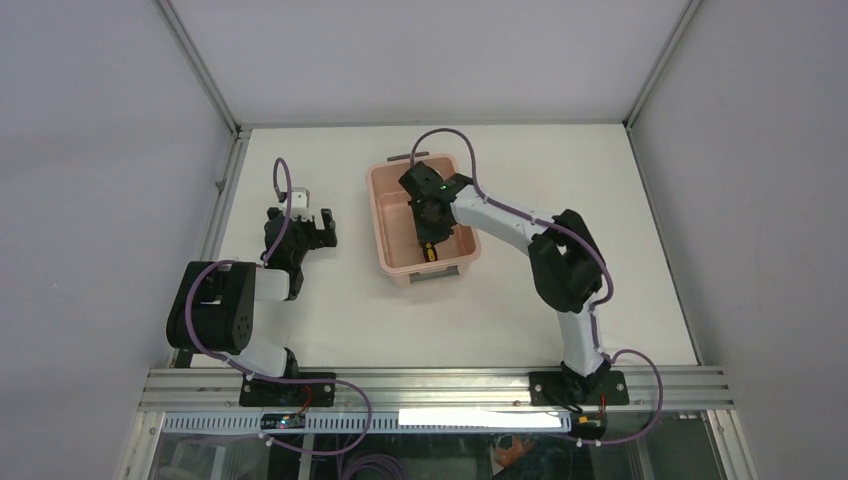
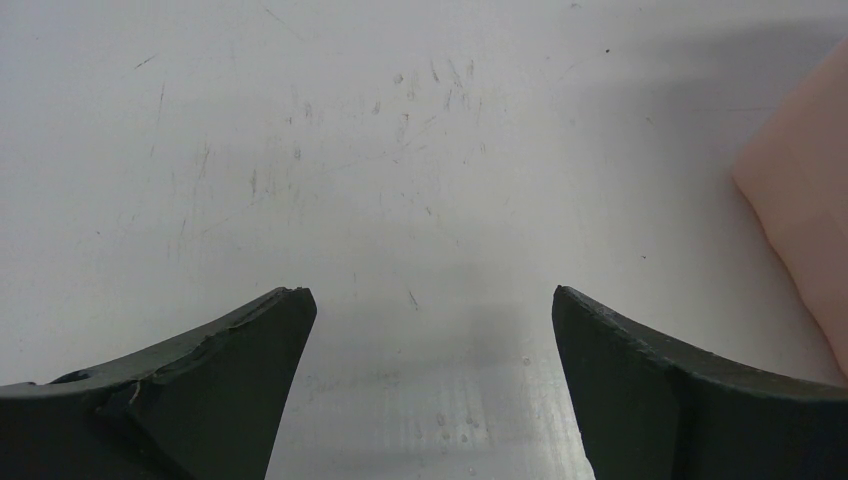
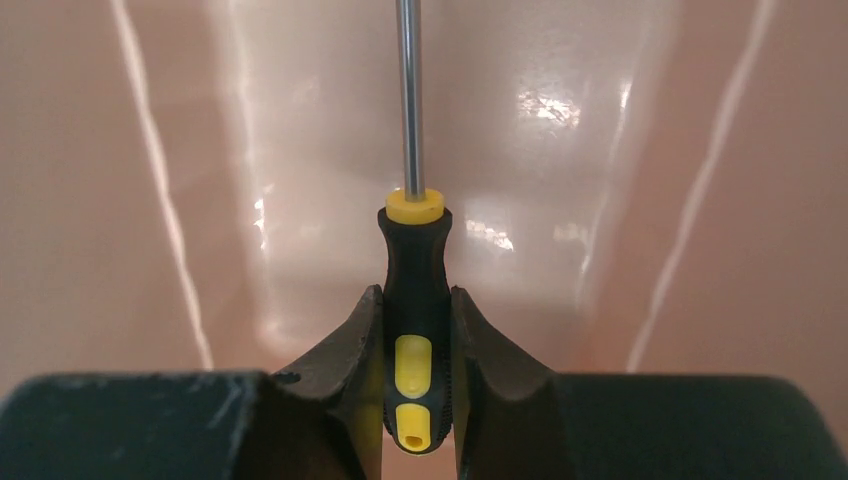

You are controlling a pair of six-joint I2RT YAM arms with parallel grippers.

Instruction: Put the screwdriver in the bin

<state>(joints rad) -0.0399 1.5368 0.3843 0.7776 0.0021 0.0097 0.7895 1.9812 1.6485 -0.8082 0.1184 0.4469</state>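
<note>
— White scuffed tabletop, grey walls around. Whereabouts of the screwdriver?

— Pinched by its black-and-yellow handle in the right gripper, shaft pointing ahead, down between the walls of the salmon-pink bin. Cannot tell whether touching the floor.

— Why so low?

— Probably to let go gently rather than drop. Nothing else seen in the bin, though partly hidden by the arm.

— And the left gripper?

— Spread wide, grasping nothing, over bare table near the bin; likely parked out of the way.
</note>
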